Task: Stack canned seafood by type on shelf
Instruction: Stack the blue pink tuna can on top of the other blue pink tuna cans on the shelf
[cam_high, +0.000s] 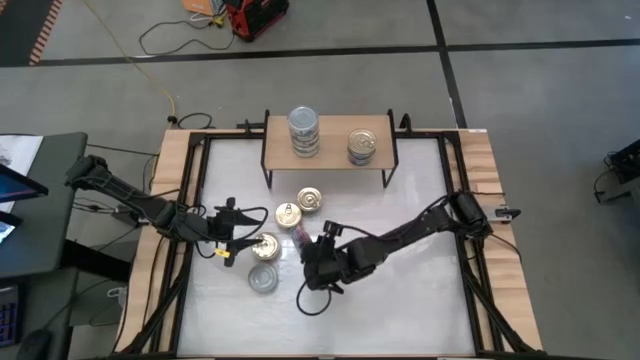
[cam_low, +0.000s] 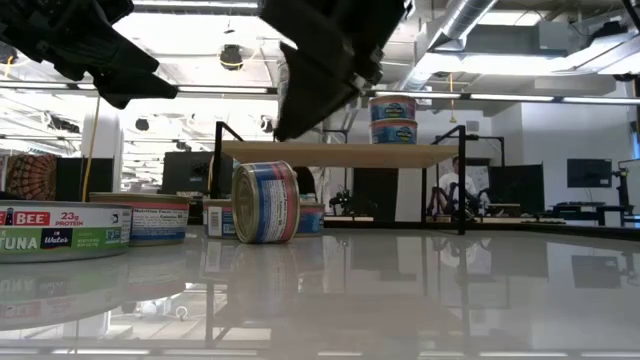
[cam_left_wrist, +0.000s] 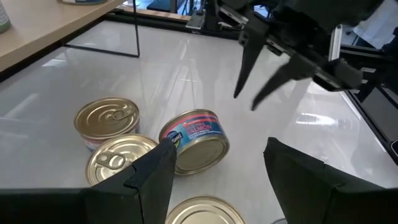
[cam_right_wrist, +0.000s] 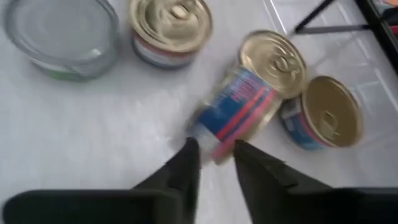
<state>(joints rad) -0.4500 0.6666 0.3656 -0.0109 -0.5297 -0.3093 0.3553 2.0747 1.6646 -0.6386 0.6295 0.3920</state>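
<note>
On the shelf (cam_high: 330, 150): two stacks, a taller one of silver-lidded tins (cam_high: 303, 131) and a shorter one (cam_high: 363, 145) beside it. Task partly done. Five tins remain on the desk (cam_high: 400, 300): three gold-lidded upright, one silver-lidded (cam_high: 263, 278), and one tipped tin (cam_low: 266, 202) lying on its side among them. Right gripper (cam_right_wrist: 214, 148) hovers just over the tipped tin, fingers slightly parted, holding nothing. Left gripper (cam_left_wrist: 214, 165) waits near the same cluster, released and empty. Judgement: tipped tin needs righting or regrasping before shelving.
</note>
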